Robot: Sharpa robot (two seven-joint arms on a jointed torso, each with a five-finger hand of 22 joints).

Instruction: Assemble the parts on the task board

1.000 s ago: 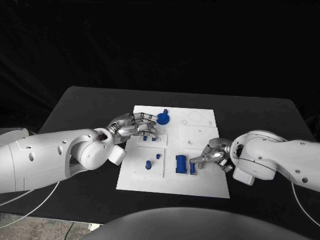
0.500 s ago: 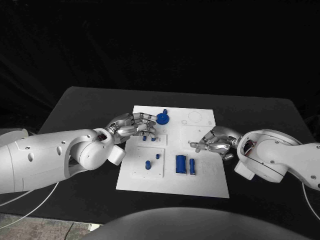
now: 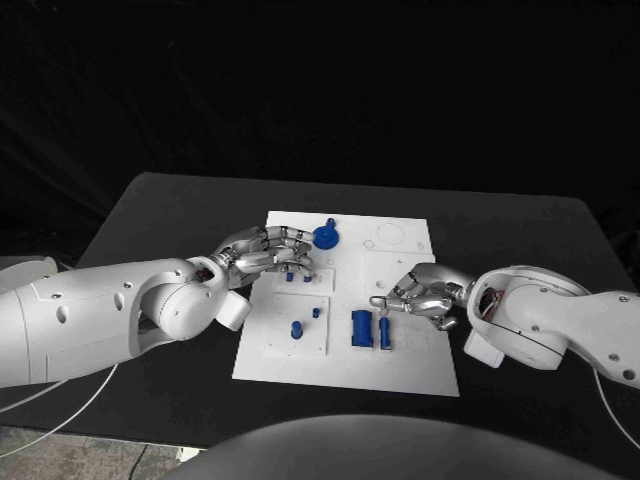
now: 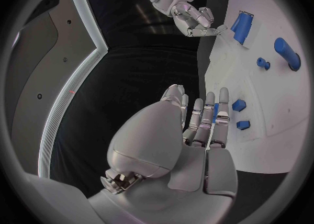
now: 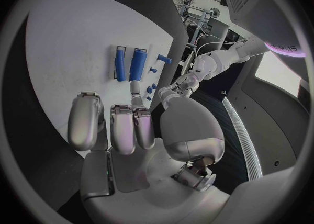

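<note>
Resting on a black surface [image 3: 162, 215], the white board [image 3: 407, 365] lies between both arms. Left hand [image 3: 270, 250] sits over the board's far-left part, fingers [image 4: 209, 116] close together and lightly curled — nothing seen between them. Just beside it, a blue knob [image 3: 329, 237] stands upright on the board. Right hand [image 3: 418, 295] hovers over the board's right side, fingers [image 5: 124, 124] curled in, holding nothing, close above a blue block [image 3: 362, 328] and a slim blue bar [image 3: 385, 333] lying side by side. Small blue pegs [image 3: 296, 328] sit left of the block.
</note>
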